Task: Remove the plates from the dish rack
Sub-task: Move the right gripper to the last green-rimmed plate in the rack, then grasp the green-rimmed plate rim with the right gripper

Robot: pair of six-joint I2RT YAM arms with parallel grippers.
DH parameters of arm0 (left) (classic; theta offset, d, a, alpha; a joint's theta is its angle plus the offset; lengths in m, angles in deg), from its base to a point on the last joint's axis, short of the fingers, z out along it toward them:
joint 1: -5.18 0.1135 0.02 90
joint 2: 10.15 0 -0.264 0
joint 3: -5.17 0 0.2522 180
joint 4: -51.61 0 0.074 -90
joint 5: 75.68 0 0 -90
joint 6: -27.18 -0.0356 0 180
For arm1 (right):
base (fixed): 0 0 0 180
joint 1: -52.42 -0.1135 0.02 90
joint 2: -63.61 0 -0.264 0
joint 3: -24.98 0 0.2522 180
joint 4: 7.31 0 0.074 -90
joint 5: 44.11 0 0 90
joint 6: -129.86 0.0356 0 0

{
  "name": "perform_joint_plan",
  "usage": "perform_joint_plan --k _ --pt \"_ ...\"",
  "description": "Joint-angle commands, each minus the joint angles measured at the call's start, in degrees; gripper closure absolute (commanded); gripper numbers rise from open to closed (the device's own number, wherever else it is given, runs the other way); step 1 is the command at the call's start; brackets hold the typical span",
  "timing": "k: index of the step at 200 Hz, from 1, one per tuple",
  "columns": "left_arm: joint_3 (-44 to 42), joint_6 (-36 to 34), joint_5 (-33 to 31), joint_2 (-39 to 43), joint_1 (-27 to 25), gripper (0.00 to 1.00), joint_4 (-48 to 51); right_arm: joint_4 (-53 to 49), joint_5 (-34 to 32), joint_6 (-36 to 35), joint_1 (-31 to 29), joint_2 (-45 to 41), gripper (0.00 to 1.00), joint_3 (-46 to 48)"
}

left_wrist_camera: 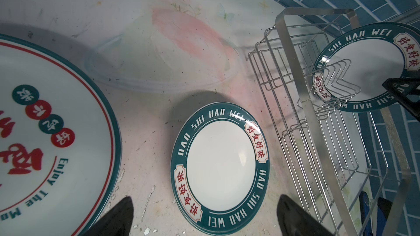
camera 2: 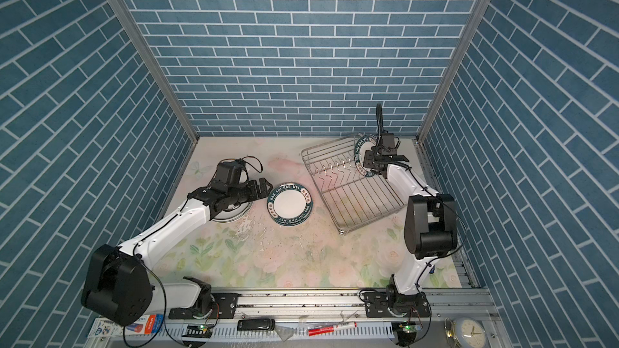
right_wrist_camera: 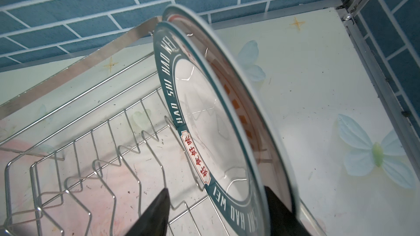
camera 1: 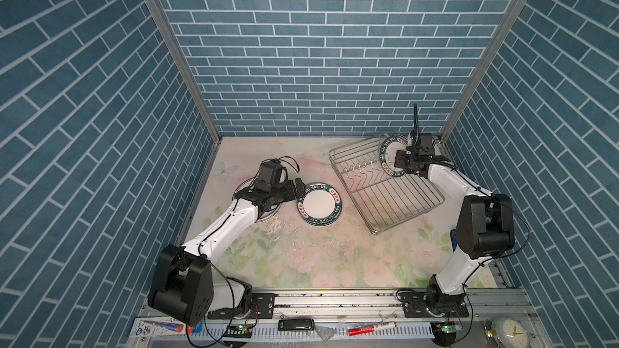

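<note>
Straddling the upright plate (right_wrist_camera: 204, 121) in the rack (right_wrist_camera: 91, 146): right tool (right_wrist_camera: 216, 188) spread, one finger each side of the rim, not yet clamped. Plate stands edge-on to this tool; right arm nearer. Left tool (left_wrist_camera: 205, 198) released, over the stack (left_wrist_camera: 220, 162), well apart.

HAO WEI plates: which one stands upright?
The plate in the rack, straddled by the right gripper; the others lie flat, stacked on the table by the left gripper.
</note>
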Motion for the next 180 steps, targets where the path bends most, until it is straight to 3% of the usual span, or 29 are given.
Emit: perform_joint_plan --k 1,30,90,105,180 --pt "-0.2 -0.2 -0.2 0.5 -0.1 0.01 0.0 2.1 1.9 -2.8 0.4 0.7 0.4 -1.3" --pt "-0.2 -0.2 -0.2 0.2 0.0 0.01 0.0 2.8 2.8 -4.0 0.7 1.0 0.53 -1.2" --pt "-0.2 -0.1 -0.2 0.2 -0.1 0.01 0.1 3.0 4.7 -7.8 1.0 2.7 0.65 -1.9" --pt "-0.2 -0.1 -0.2 0.1 -0.1 0.01 0.0 2.8 4.4 -8.8 1.0 2.9 0.73 -1.8" --pt "0.2 -0.1 0.4 -1.6 -0.1 0.01 0.2 2.7 5.5 -11.2 1.0 2.9 0.81 -1.7"
